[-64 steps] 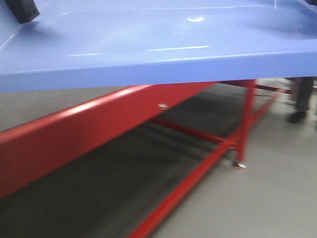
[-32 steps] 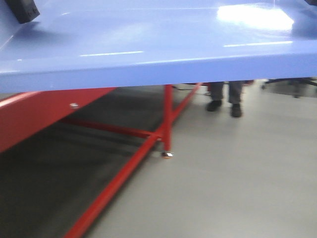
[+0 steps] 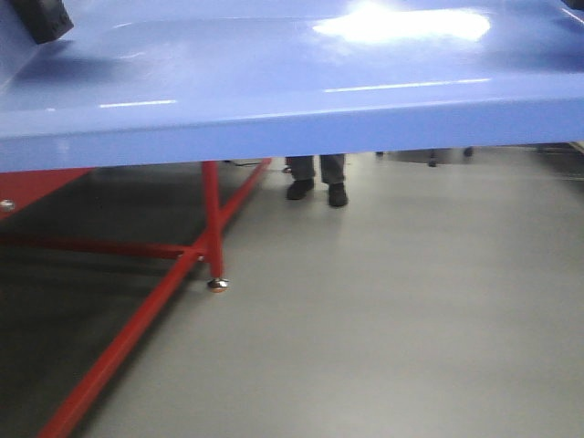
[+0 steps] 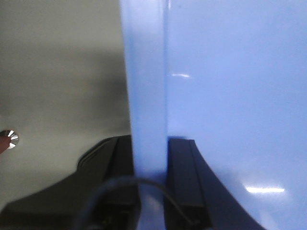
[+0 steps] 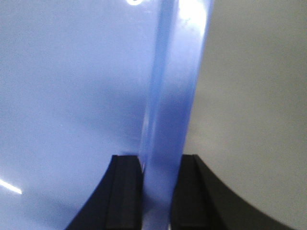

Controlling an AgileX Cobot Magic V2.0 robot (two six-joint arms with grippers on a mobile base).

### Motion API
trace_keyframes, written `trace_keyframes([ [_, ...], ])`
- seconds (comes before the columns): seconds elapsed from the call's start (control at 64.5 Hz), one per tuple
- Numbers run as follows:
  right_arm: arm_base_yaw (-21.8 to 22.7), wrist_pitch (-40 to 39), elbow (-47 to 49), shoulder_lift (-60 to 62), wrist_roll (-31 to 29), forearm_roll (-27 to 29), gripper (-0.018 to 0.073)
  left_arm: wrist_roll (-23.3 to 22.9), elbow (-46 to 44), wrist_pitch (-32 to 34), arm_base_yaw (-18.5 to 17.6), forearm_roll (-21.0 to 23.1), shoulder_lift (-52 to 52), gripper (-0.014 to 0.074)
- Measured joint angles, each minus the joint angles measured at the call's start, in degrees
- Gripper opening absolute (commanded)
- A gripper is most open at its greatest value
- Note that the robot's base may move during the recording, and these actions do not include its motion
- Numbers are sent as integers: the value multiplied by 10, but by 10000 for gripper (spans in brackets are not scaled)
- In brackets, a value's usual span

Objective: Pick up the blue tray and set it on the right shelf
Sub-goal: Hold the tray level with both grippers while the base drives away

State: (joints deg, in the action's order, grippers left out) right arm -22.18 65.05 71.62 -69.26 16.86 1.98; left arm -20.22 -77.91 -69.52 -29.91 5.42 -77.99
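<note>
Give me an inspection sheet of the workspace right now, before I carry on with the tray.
Surface: nothing seen bearing the blue tray; grey floor below it.
Job's things: blue tray held up across the front view; right shelf not in view.
Clutter: nothing seen.
Grippers: left pincer and right pincer each shut on a tray rim.
Cables: one dark cable looped by the left pincer.
Surroundings: red table frame at left; a person's shoes beyond.

Smooth grey floor [image 3: 411, 319] lies under a red metal frame [image 3: 213, 224], with dark shoes [image 3: 338, 194] standing beyond.
</note>
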Motion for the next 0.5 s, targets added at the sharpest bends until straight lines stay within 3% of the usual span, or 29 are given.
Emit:
trace_keyframes([
  [0.496,0,1,0,0,0,0,57,0,0,0,0,0,0,-48],
])
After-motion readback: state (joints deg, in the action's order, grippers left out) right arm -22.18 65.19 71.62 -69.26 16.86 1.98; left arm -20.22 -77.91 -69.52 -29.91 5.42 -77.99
